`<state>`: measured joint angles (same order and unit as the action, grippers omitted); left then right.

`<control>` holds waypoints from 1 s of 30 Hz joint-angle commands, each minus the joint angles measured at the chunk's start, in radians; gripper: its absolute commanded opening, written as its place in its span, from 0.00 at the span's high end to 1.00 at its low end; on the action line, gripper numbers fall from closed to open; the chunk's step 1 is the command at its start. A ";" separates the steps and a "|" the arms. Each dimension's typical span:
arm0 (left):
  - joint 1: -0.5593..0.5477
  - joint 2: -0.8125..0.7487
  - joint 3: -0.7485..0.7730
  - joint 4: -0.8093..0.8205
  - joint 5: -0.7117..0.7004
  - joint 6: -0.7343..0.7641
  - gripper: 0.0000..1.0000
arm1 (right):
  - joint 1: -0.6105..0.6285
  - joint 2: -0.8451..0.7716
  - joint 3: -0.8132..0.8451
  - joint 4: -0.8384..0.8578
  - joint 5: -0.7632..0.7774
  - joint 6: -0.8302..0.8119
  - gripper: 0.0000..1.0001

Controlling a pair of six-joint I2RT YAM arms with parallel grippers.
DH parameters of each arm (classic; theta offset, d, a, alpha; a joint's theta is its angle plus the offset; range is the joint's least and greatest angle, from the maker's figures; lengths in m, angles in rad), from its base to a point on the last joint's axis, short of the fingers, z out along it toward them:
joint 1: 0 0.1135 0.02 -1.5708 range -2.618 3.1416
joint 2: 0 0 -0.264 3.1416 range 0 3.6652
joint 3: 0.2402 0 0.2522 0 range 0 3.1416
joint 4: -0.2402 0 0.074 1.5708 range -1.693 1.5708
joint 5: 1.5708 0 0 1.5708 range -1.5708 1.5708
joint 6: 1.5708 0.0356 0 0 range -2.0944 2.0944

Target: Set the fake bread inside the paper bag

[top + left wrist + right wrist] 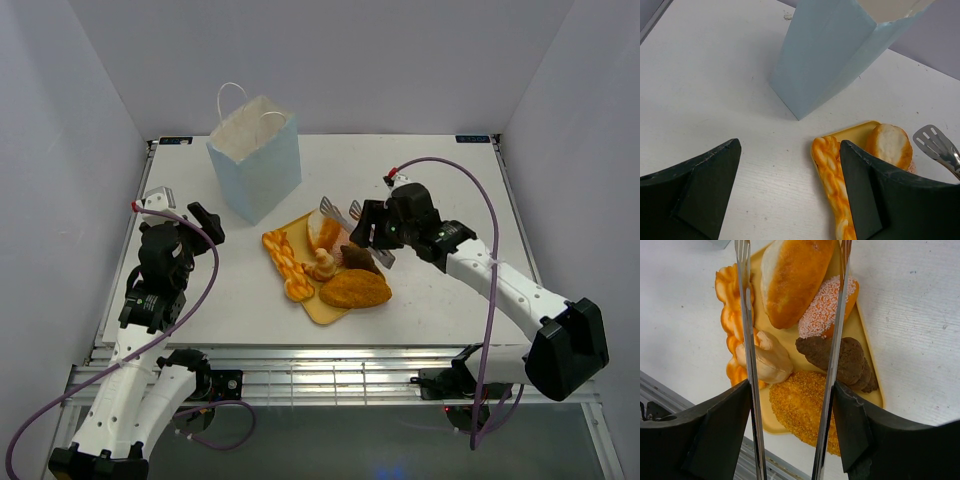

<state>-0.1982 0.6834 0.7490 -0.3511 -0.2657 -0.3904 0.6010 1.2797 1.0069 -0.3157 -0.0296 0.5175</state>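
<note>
Several pieces of fake bread [355, 290] lie on the yellow tray [322, 312] at the centre of the top view. The paper bag [258, 165] stands upright at upper left, apart from the tray. The right pincer [368, 228] hangs over the tray's right edge, the left pincer [200, 218] at far left.

From the left wrist, the left pincer stands wide and holds nothing, the bag's blue wall above it.

From the right wrist, the right pincer grips the metal tongs [747, 340], whose arms lie against its fingers and spread over the dark brown roll [840, 357]. Done well, I judge, the blades should straddle one piece only, centred, then close gently so neighbours are not dragged.
</note>
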 commanded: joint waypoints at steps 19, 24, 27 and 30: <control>0.003 -0.016 0.010 0.009 0.025 0.008 0.10 | -0.009 0.102 -0.051 0.182 -0.107 0.079 0.32; 0.005 -0.019 0.012 0.009 0.028 0.007 0.10 | -0.009 0.121 -0.050 0.214 -0.138 0.092 0.34; 0.005 -0.021 0.013 0.009 0.029 0.008 0.10 | -0.009 0.141 -0.045 0.217 -0.150 0.095 0.36; 0.005 -0.021 0.010 0.009 0.029 0.008 0.10 | -0.009 0.150 -0.042 0.222 -0.158 0.098 0.41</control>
<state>-0.1982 0.6746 0.7490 -0.3508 -0.2462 -0.3897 0.5957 1.4223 0.9524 -0.1532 -0.1600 0.6022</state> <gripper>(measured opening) 0.903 0.603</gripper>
